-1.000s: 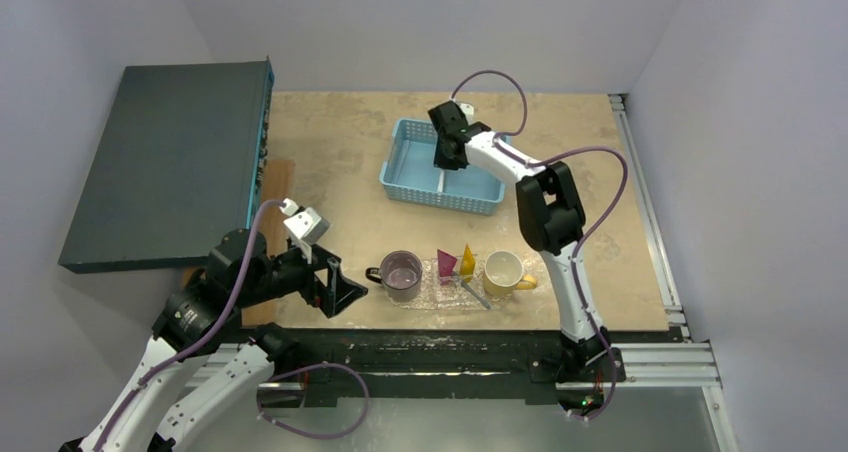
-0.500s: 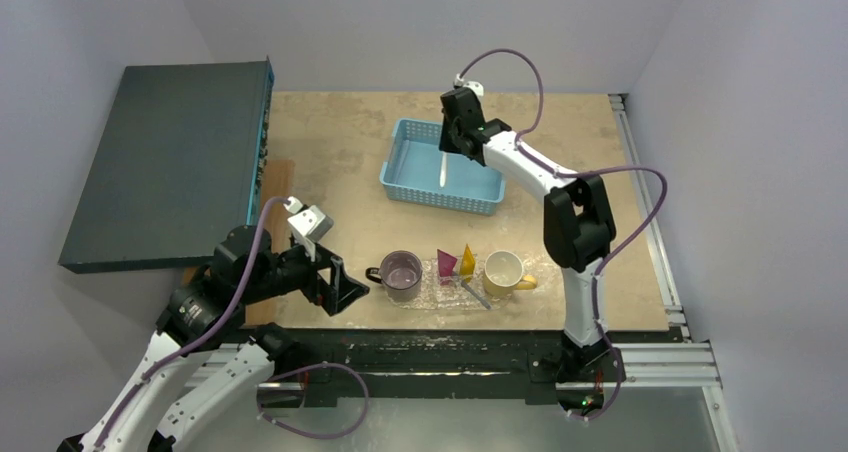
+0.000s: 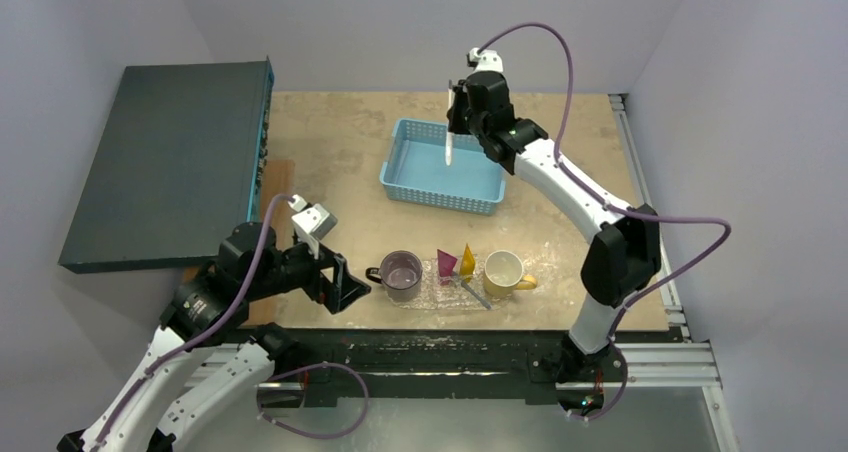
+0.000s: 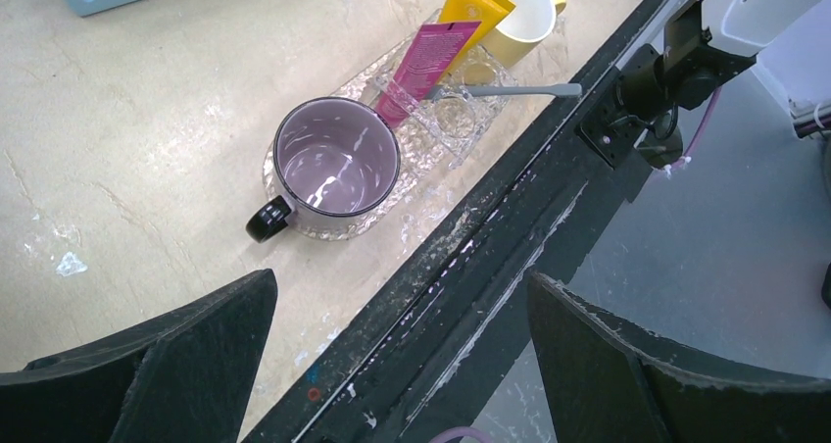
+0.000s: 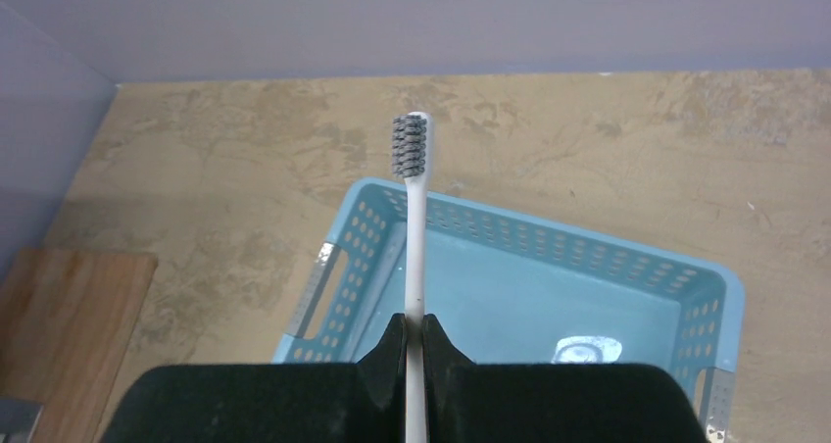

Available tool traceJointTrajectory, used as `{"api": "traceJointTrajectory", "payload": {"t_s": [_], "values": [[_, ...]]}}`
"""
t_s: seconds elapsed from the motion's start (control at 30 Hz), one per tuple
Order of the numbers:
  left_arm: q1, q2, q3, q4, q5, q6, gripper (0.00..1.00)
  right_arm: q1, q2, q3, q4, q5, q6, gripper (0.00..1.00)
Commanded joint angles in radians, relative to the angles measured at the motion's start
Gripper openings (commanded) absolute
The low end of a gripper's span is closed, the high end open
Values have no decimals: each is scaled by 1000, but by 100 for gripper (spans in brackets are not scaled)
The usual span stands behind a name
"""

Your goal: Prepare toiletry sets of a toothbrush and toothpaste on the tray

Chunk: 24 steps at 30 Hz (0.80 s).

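My right gripper (image 3: pixel 455 112) is shut on a thin white toothbrush (image 3: pixel 449 137) and holds it above the far edge of the light-blue basket (image 3: pixel 440 187). In the right wrist view the fingers (image 5: pixel 414 330) pinch its handle (image 5: pixel 415 237), bristles pointing away. The clear crinkled tray (image 3: pixel 440 298) lies near the front edge. It holds a magenta tube (image 3: pixel 446 264), a yellow-orange tube (image 3: pixel 467 260) and a second toothbrush (image 3: pixel 475 294), which points toward the table's front edge (image 4: pixel 505 90). My left gripper (image 3: pixel 355 290) is open and empty, left of the tray, over the table's front part (image 4: pixel 402 365).
A purple mug (image 3: pixel 402 274) and a yellow mug (image 3: pixel 503 271) stand on the tray's ends. The basket (image 5: pixel 549 242) is empty. A dark slab (image 3: pixel 170 162) and a wooden board (image 3: pixel 275 187) lie at the left.
My right gripper has risen out of the basket with the toothbrush. My left gripper has hardly moved.
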State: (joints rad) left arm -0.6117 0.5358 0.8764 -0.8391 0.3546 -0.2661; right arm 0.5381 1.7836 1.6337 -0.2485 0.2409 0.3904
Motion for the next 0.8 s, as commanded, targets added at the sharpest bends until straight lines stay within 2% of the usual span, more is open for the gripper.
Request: {"api": "traceJointTrajectory", "payload": {"t_s": [0.0,0.53,0.77], "values": [[-1,17,7,26,5,6,99,34,-103,-29,36,-76,-74,0],[-1,135,96,130,116,-100,98,92,-474,-318,28,-422,-153,0],[-1,172,172,140,104,-145,98,125,-619,-439,0,-550,-195,0]]}}
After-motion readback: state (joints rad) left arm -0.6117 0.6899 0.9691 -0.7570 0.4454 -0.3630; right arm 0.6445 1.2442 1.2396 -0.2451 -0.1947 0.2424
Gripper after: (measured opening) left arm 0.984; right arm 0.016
